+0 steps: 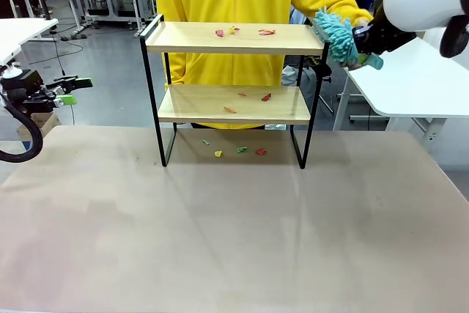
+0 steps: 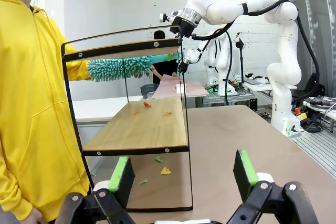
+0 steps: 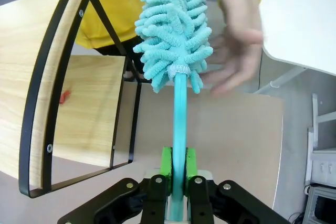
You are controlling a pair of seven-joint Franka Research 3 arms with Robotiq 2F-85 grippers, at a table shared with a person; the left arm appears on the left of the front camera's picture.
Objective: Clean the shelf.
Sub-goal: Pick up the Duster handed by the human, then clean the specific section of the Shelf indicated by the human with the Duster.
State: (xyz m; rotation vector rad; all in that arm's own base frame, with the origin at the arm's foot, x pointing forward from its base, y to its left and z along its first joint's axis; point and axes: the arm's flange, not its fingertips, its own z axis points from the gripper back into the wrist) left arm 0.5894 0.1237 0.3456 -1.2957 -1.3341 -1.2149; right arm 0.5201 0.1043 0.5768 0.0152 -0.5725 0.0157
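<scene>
My right gripper (image 3: pixel 177 165) is clenched on the thin handle of the duster (image 3: pixel 173 30), its fluffy head at the three o'clock end of the shelf (image 1: pixel 190 38). A person's hand (image 3: pixel 239 51) is just beyond. My left gripper (image 2: pixel 184 176) hangs released at nine o'clock. The shelf stands at twelve o'clock on the table (image 1: pixel 234 240), with scraps (image 1: pixel 234 31) on both boards. It looks light and tippy, so I'd sweep softly and steady it by an end rail.

Bright, even light; faint shelf (image 1: pixel 190 37) shadow on the tabletop (image 1: pixel 220 240); the person's hand (image 3: pixel 236 45) blurs; wrist views curve at edges.
</scene>
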